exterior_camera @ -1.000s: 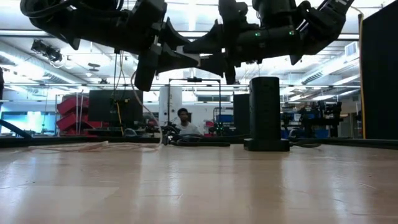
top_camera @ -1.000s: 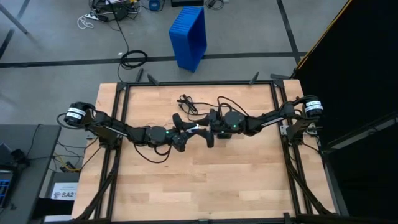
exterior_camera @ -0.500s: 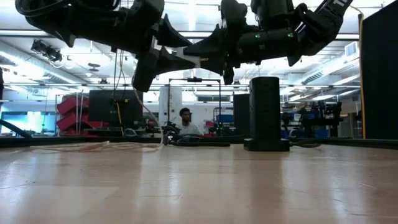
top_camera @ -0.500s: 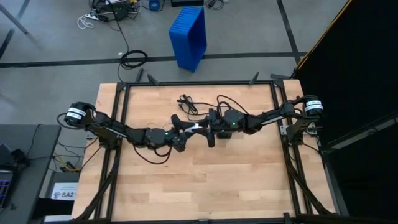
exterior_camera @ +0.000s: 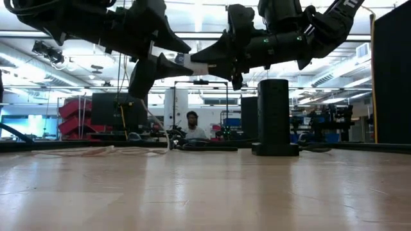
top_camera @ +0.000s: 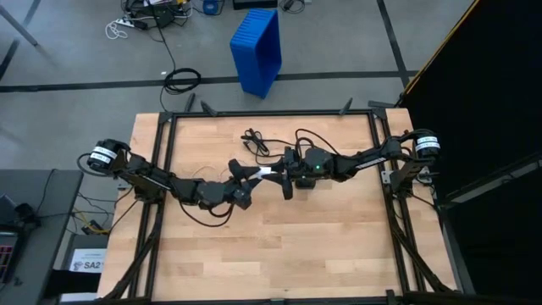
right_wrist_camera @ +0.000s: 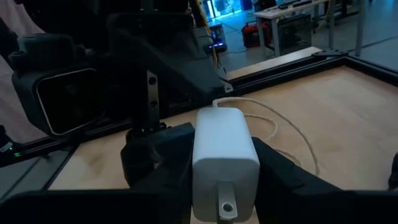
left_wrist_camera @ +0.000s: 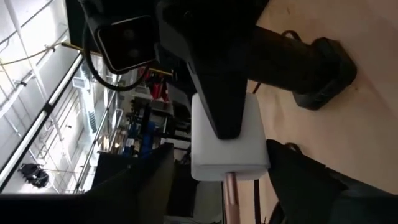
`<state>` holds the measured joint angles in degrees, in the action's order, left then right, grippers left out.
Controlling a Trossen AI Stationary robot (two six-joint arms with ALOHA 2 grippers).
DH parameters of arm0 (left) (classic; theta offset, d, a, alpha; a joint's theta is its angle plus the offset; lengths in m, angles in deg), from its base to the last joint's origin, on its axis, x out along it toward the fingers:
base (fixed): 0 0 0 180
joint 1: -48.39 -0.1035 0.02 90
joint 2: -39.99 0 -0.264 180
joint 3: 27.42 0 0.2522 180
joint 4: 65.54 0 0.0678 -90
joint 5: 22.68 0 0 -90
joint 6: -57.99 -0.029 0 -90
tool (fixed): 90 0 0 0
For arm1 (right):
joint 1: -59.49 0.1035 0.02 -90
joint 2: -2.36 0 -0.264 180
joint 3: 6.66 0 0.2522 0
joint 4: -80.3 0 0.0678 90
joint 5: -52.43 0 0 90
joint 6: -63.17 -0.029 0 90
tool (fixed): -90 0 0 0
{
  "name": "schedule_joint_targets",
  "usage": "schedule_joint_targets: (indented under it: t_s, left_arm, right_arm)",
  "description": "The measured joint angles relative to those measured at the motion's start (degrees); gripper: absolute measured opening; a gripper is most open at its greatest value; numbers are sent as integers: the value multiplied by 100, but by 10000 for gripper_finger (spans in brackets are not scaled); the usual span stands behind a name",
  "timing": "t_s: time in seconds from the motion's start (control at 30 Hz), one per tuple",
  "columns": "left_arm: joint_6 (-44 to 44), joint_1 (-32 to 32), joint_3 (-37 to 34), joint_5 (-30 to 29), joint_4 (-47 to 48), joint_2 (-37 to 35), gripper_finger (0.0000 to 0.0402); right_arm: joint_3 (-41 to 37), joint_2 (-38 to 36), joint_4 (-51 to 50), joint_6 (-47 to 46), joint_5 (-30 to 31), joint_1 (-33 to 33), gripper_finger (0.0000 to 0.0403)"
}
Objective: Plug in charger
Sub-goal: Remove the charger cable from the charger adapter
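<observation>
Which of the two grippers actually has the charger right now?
The right gripper: its fingers are clamped on both sides of the white charger. The left gripper only straddles it, its fingers spread clear of the sides.

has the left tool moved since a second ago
Yes. In the high view the left tool has pulled back left, away from the power tower, releasing the white charger.
</observation>
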<state>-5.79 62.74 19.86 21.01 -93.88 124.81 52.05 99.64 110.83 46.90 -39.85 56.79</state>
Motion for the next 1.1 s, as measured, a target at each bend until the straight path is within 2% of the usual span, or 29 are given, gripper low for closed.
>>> schedule_joint_targets:
  t_s: [0.3,0.7,0.73,0.9,0.97,1.1]
  left_arm:
    - [506,-39,0,10,388,-3,167]
    - [449,-101,18,-244,592,-40,159]
    - [440,-105,-9,-517,653,-47,157]
    - [426,-149,-50,-1008,915,-287,155]
    - [574,-196,-149,-831,917,-466,155]
    - [1054,-249,-311,61,887,-665,155]
  right_arm:
    - [-2,-1,-128,83,-23,-2,88]
    - [5,2,-206,127,7,0,88]
    - [-12,-6,-293,125,-118,0,88]
    - [-15,2,-332,116,-179,24,88]
    - [-15,-3,-330,135,-181,35,88]
    - [-17,0,-358,149,-195,46,88]
